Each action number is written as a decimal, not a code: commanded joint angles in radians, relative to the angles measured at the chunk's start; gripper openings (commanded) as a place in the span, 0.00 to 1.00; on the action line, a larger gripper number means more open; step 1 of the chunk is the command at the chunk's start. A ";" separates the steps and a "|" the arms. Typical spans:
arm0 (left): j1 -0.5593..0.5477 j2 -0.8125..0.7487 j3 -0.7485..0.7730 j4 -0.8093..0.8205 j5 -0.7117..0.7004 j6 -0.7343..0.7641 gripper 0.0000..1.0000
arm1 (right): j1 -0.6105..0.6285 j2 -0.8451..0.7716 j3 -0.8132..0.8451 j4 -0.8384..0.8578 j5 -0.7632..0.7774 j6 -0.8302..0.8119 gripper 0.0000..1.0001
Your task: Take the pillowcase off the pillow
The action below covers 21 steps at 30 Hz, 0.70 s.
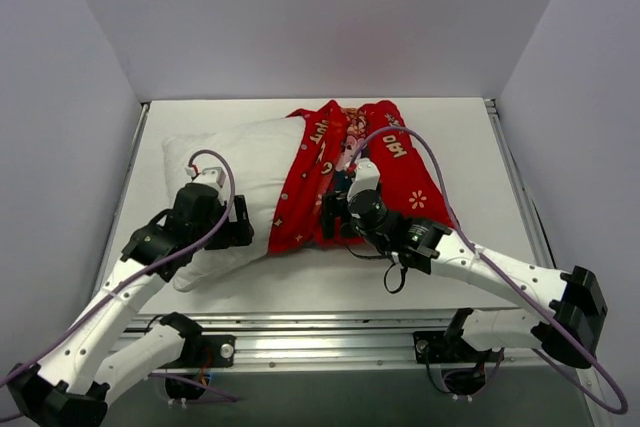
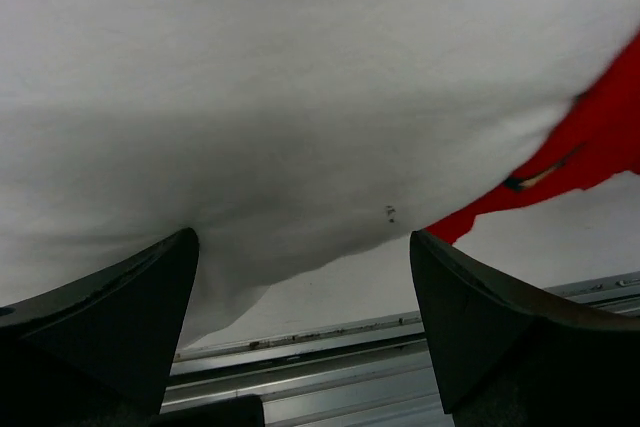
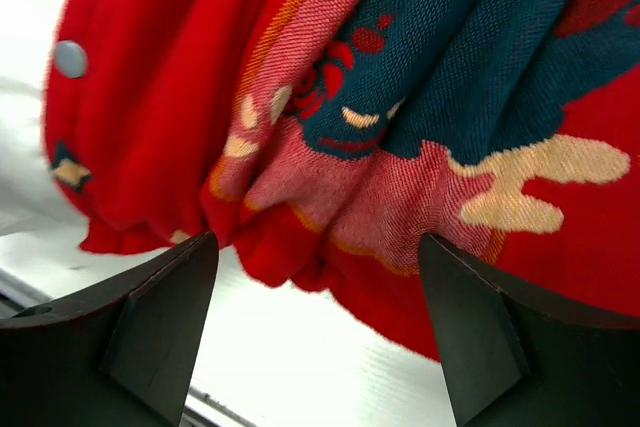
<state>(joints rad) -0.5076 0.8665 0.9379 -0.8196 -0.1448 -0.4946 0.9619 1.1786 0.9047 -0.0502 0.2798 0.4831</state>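
Note:
The white pillow (image 1: 240,162) lies across the table, its left half bare. The red printed pillowcase (image 1: 330,182) is bunched over its right half, with loose folds trailing right. My left gripper (image 1: 240,232) is open at the pillow's near edge; in the left wrist view the pillow (image 2: 300,97) fills the frame above the spread fingers (image 2: 130,307), with a red strip of pillowcase (image 2: 590,147) at the right. My right gripper (image 1: 335,217) is open at the pillowcase's near edge. In the right wrist view the gathered pillowcase (image 3: 380,117) hangs just beyond the spread fingers (image 3: 480,337), untouched.
The white table (image 1: 330,282) ends at a metal rail (image 1: 330,332) along the near edge, also seen in the left wrist view (image 2: 400,367). Grey walls close in the left, back and right sides. A silver snap button (image 3: 70,57) sits on the pillowcase.

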 commanded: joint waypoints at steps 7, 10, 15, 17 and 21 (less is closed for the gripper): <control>0.003 0.164 -0.027 0.276 -0.052 -0.007 0.95 | -0.154 0.124 -0.012 0.220 0.022 -0.064 0.76; 0.003 0.200 0.025 0.312 -0.042 0.059 0.95 | -0.250 0.133 -0.004 0.231 0.004 -0.072 0.76; -0.017 0.168 0.061 0.235 0.013 0.087 0.94 | -0.292 0.122 0.057 0.187 -0.017 -0.110 0.78; -0.040 0.135 0.047 0.205 0.021 0.068 0.94 | -0.292 0.119 0.075 0.171 -0.054 -0.117 0.78; -0.150 0.076 -0.031 0.221 -0.048 0.005 0.94 | -0.288 0.110 0.079 0.153 -0.102 -0.117 0.78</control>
<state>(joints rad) -0.5968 0.9939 0.9478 -0.6209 -0.1593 -0.4530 0.6685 1.3087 0.9512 0.1211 0.2134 0.3882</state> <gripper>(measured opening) 0.941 0.784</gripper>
